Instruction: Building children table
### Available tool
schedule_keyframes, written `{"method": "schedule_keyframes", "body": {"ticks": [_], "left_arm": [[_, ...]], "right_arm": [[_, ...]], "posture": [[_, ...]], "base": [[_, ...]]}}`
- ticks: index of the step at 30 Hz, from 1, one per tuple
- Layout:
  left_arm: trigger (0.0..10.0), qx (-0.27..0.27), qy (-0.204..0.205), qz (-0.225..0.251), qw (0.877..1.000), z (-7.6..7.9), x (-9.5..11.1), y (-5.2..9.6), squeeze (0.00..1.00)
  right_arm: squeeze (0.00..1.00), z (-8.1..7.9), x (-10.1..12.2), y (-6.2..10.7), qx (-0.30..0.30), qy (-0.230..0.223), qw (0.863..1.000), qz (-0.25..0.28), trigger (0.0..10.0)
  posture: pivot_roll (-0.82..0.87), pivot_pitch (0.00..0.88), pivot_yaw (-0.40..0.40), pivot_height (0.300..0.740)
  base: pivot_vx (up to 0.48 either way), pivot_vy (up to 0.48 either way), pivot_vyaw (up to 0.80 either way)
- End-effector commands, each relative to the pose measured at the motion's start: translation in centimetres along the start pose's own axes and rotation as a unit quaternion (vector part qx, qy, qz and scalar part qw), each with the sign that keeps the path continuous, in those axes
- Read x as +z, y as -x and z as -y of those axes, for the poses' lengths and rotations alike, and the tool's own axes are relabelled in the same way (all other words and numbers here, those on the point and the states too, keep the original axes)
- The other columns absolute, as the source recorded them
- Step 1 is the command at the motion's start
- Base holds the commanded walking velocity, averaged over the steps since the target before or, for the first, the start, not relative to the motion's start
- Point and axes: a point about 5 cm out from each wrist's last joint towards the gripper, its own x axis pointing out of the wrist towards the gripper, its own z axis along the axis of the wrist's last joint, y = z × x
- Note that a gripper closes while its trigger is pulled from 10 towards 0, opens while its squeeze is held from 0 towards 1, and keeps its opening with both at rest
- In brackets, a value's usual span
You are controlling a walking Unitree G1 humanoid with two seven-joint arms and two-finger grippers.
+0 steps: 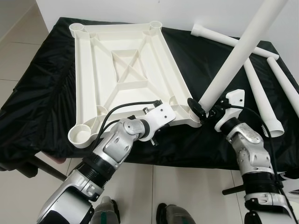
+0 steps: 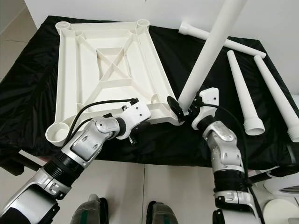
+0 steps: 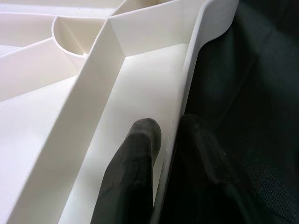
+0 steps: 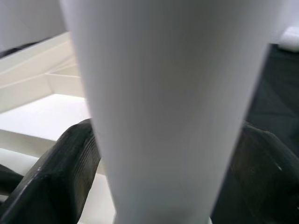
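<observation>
In the left eye view the tabletop [image 1: 126, 79] lies upside down on the desk [image 1: 37, 107], which is covered with a black cloth, and its ribs face up. The right gripper [image 1: 204, 110] is closed on a white leg [image 1: 236, 56] near its wide end, and this end stands at the near right corner socket of the tabletop. The leg leans up and away to the right, so I judge it is not yet seated. The left gripper [image 1: 161, 122] is at the near edge of the tabletop, apparently to hold it steady. The near left socket [image 1: 80, 135] is empty, and the two far sockets look empty too.

In the right eye view three more legs [image 2: 243, 91] lie loose on the cloth at the right, well apart from the tabletop. So no leg is mounted yet; this is the first of four, and after them the table must still be turned over.

In the left wrist view one black finger [image 3: 133, 172] is inside the rim [image 3: 187, 93] and the other is outside against the cloth, so the rim is pinched between them.

In the right wrist view the leg fills the space between two black fingers [image 4: 65, 172], which press on both its sides.
</observation>
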Motion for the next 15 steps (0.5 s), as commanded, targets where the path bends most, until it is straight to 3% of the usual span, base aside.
{"method": "schedule_keyframes", "body": {"ticks": [1,15], "left_arm": [[10.0,-0.033,-0.007,0.004,0.999,1.1,0.2,-0.6,0.0],[10.0,-0.034,-0.009,0.004,0.999,1.1,0.2,-0.6,0.0]], "right_arm": [[0.0,0.0,-0.8,0.2,0.034,0.001,0.999,-0.025,10.0],[0.0,2.0,-0.6,0.2,0.09,0.034,0.994,-0.052,10.0]], "posture": [[-0.03,0.09,-0.055,0.74],[-0.03,0.09,-0.051,0.74]], "base": [[0.0,0.0,0.0],[0.0,0.0,0.0]]}}
